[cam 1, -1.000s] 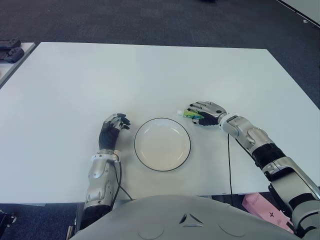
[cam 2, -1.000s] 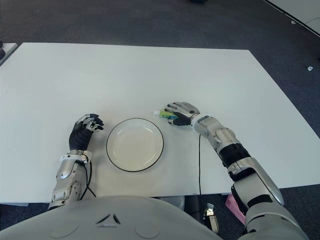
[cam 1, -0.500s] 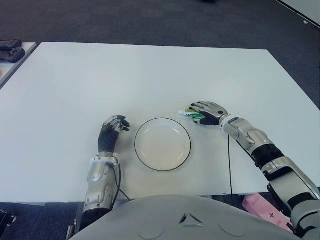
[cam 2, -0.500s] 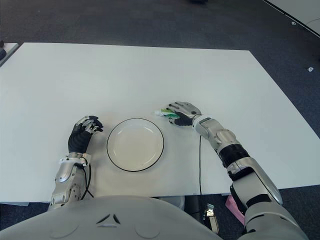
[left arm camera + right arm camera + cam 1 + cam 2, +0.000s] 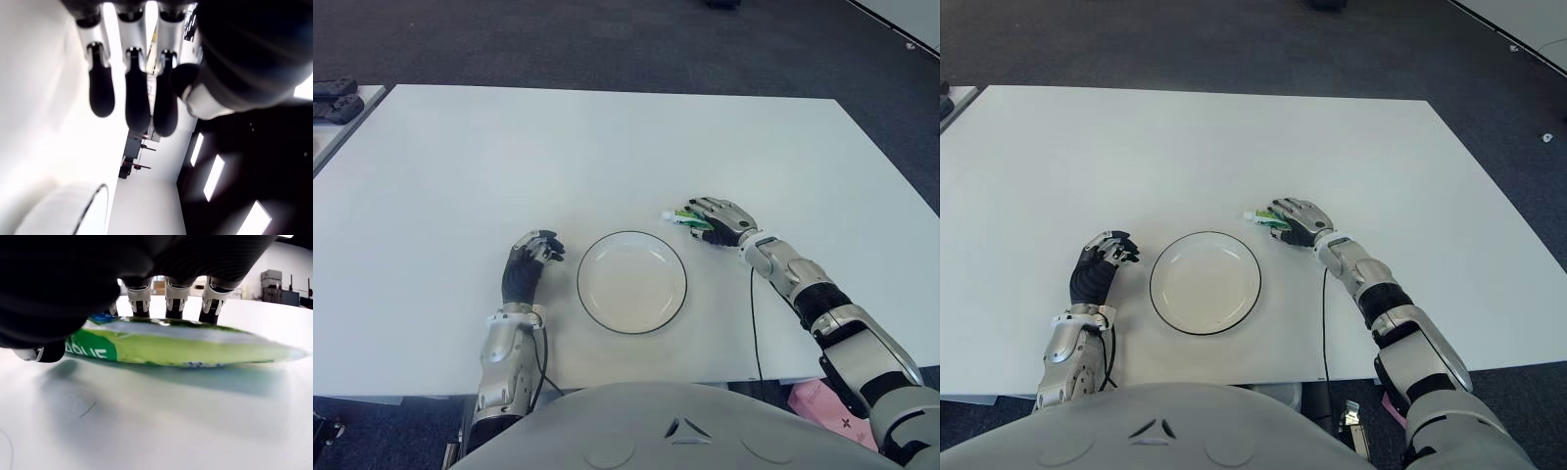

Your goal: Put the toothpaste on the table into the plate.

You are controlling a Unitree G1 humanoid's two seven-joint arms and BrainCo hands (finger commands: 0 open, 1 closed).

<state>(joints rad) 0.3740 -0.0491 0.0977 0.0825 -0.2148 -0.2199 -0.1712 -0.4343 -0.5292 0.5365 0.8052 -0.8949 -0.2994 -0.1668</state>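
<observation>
Right hand (image 5: 717,220) holds its open fingers over the green toothpaste (image 5: 176,345), which lies on the white table (image 5: 607,147) just beside the plate (image 5: 631,282). If shallow, the grip could let the flat tube slip on lifting. Left hand (image 5: 527,264) sits loosely curled left of the plate, holding nothing

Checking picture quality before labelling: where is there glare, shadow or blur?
Left wrist view: the table is blown out white and the left hand is a dark blur. Right wrist view: the toothpaste casts a soft shadow; the right hand is nearly black.
</observation>
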